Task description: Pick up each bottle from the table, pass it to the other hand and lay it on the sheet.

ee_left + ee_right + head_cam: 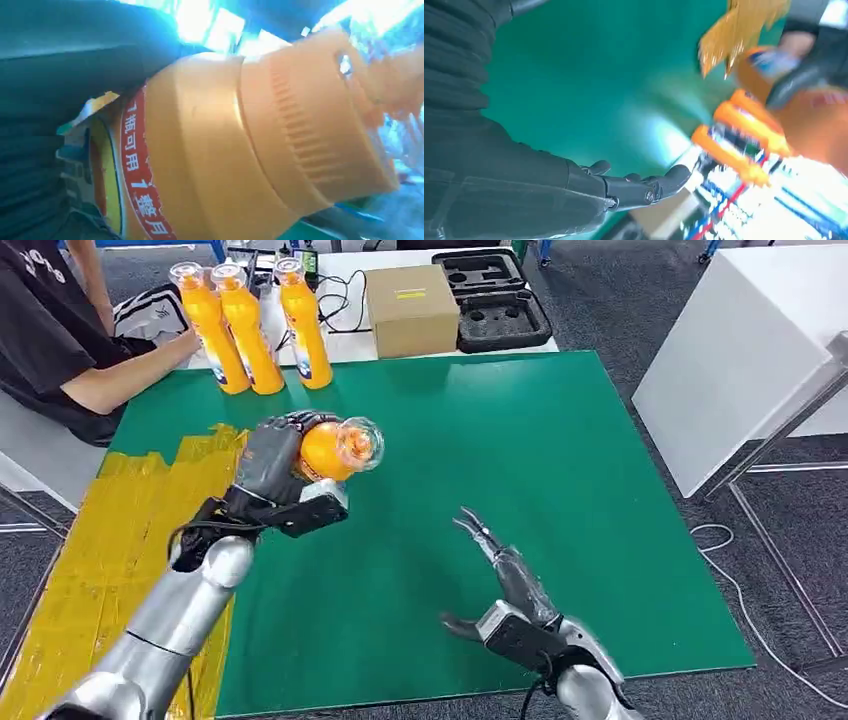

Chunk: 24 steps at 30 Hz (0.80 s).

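At centre left of the head view, an orange bottle is gripped by the left hand above the green sheet, its clear cap turned toward the right of the frame. The dark fingers are wrapped over the bottle's body, while the neck and cap stick out past them. In the left wrist view, a red band of white Chinese characters with the numeral 1 is seen on the bottle's label, beside a ribbed orange collar. At lower right of the head view, the right hand is held over the sheet with fingers apart and nothing in them. At upper left, three more orange bottles are stood upright in a row at the sheet's far edge, next to a person's forearm. A cardboard box and a black foam tray are set behind them.
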Available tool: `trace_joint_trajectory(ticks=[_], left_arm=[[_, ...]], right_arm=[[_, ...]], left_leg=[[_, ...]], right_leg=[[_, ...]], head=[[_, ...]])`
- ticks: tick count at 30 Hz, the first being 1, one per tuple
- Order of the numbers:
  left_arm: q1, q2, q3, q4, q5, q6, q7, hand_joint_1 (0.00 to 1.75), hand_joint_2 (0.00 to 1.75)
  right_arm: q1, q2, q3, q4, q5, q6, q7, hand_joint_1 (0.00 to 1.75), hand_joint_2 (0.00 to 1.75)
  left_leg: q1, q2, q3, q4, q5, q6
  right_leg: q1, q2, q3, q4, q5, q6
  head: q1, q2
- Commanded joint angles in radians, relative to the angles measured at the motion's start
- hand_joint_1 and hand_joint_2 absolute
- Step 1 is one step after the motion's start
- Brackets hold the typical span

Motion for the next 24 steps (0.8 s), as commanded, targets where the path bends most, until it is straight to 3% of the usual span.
trace_joint_trajectory(ticks=[1, 6, 10, 15, 18, 24], left_arm=[[-0.225, 0.180, 0.002, 0.202, -0.460, -0.002, 0.108, 1.75, 1.75], [-0.290, 0.269, -0.059, 0.287, -0.598, -0.116, 0.059, 1.75, 1.75], [-0.421, 0.316, -0.138, 0.416, -0.559, -0.307, -0.054, 1.75, 1.75], [-0.469, 0.364, -0.182, 0.433, -0.522, -0.382, -0.103, 1.75, 1.75], [-0.553, 0.426, -0.283, 0.465, -0.441, -0.554, -0.170, 1.75, 1.75], [-0.580, 0.440, -0.360, 0.516, -0.311, -0.621, -0.200, 1.75, 1.75]], right_arm=[[0.031, -0.008, -0.137, -0.091, 0.034, -0.019, 0.032, 0.00, 1.75], [0.031, 0.003, -0.147, -0.080, 0.040, -0.017, 0.034, 0.00, 1.75], [-0.004, 0.017, -0.155, -0.054, 0.044, -0.013, 0.050, 0.00, 1.75], [-0.015, 0.021, -0.159, -0.038, 0.044, -0.013, 0.051, 0.00, 1.75], [-0.041, 0.025, -0.163, -0.014, 0.035, -0.005, 0.056, 0.00, 1.75], [-0.031, 0.026, -0.177, -0.004, 0.031, -0.008, 0.057, 0.00, 1.75]], left_leg=[[0.001, 0.000, 0.002, 0.001, -0.002, -0.002], [0.001, 0.002, 0.003, 0.001, -0.002, -0.002], [0.002, 0.001, 0.001, 0.002, -0.001, -0.002], [0.003, 0.003, 0.002, 0.002, -0.002, -0.002], [0.003, 0.003, 0.004, 0.002, -0.003, -0.003], [0.003, 0.002, 0.006, 0.001, -0.003, -0.003]], right_leg=[[0.001, -0.002, 0.002, 0.002, -0.002, -0.002], [0.002, -0.001, 0.003, 0.001, -0.002, -0.002], [0.002, -0.002, 0.001, 0.001, -0.001, -0.002], [0.003, 0.000, 0.002, 0.002, -0.001, -0.002], [0.003, 0.000, 0.003, 0.002, -0.002, -0.002], [0.003, -0.001, 0.006, 0.001, -0.003, -0.003]], head=[[0.000, 0.000], [0.000, 0.000], [0.000, 0.000], [0.000, 0.000], [0.000, 0.000], [0.000, 0.000]])
